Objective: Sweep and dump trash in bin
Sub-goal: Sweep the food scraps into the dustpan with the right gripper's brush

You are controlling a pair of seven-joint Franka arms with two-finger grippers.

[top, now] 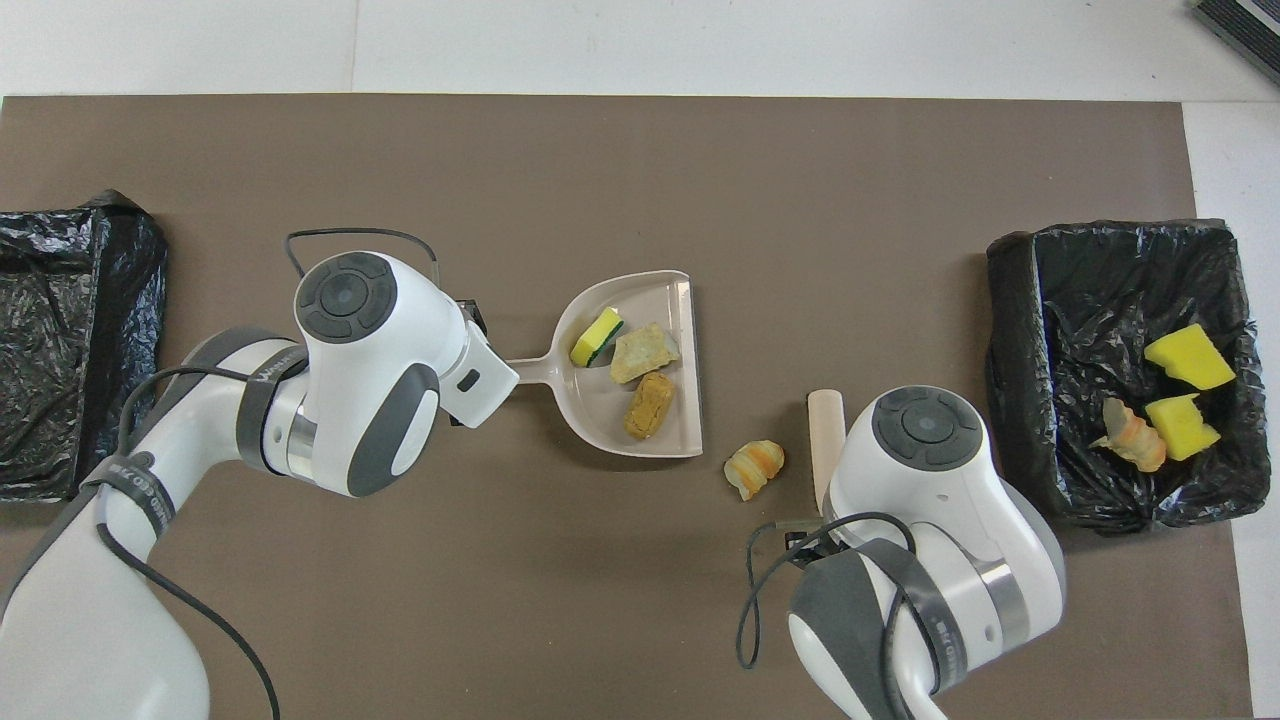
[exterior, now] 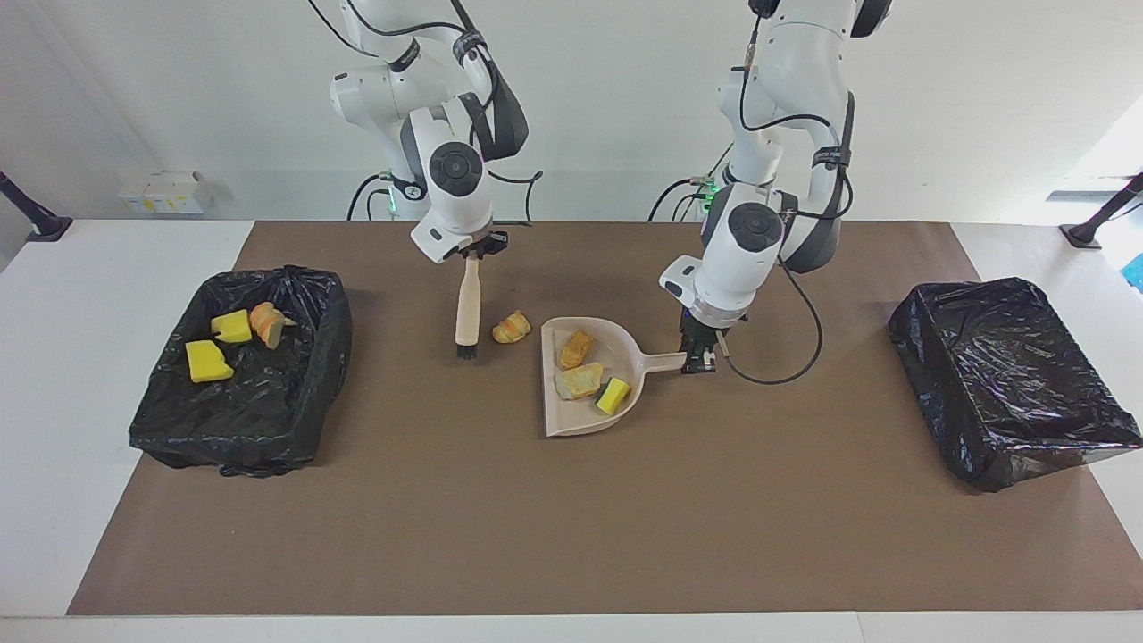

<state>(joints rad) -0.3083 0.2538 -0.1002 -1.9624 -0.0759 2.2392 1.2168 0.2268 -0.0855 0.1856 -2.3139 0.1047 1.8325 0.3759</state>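
Brown paper covers the desk [exterior: 571, 536], and in the facing view the right hand [exterior: 471, 256] is closed on the top of a pale brush [exterior: 465, 308], which hangs upright with its dark bristles low over the paper, just beside one orange-striped scrap [exterior: 512, 328] that lies loose near the robots' edge. That scrap sits between the brush and the open mouth of the beige dustpan [exterior: 625, 415], so the brush looks placed to push it across into the pan. The left hand [exterior: 699, 357] grips the end of the dustpan's handle, probably to keep the pan flat and steady with its mouth turned toward the scrap; three pieces of trash [exterior: 587, 373] already lie in it. At the right arm's end of the desk a black-lined bin [exterior: 295, 429] holds two yellow pieces and an orange-brown lump, while the bin at the left arm's end [exterior: 1000, 375] looks empty. From the overhead view, the loose scrap [top: 753, 468] lies just off the corner of the pan's lip [top: 690, 370], near the brush tip [top: 825, 435] that shows past the right arm's wrist. The left hand itself is hidden under its wrist there, with only the handle [top: 530, 371] showing. The filled bin [top: 1030, 330] stands well apart from the pan, so a carry and tip appears to remain.
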